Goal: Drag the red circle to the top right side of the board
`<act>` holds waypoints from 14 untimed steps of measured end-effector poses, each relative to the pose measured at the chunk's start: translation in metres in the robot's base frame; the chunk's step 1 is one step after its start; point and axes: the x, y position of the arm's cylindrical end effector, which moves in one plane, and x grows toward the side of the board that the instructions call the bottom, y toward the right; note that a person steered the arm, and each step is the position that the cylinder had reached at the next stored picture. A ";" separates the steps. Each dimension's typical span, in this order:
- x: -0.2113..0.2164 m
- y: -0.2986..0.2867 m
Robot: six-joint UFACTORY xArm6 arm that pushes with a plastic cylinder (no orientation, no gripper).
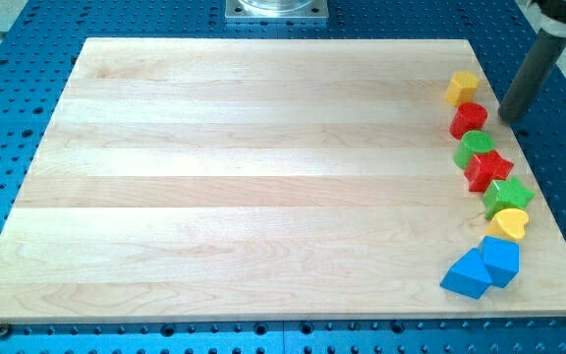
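The red circle (468,119) lies near the board's right edge, just below a yellow hexagon-like block (462,88) and above a green circle (475,147). My tip (510,116) is at the end of the dark rod, just right of the red circle, a small gap apart, at the board's right edge. Below come a red star (487,170), a green star (507,196), a yellow heart (508,224), a blue cube (501,261) and a blue triangle (466,274).
The blocks form a curved column down the right side of the wooden board (244,177). A blue perforated table (8,147) surrounds the board. A metal mount (276,9) sits at the view's top.
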 end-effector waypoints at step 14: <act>0.003 -0.099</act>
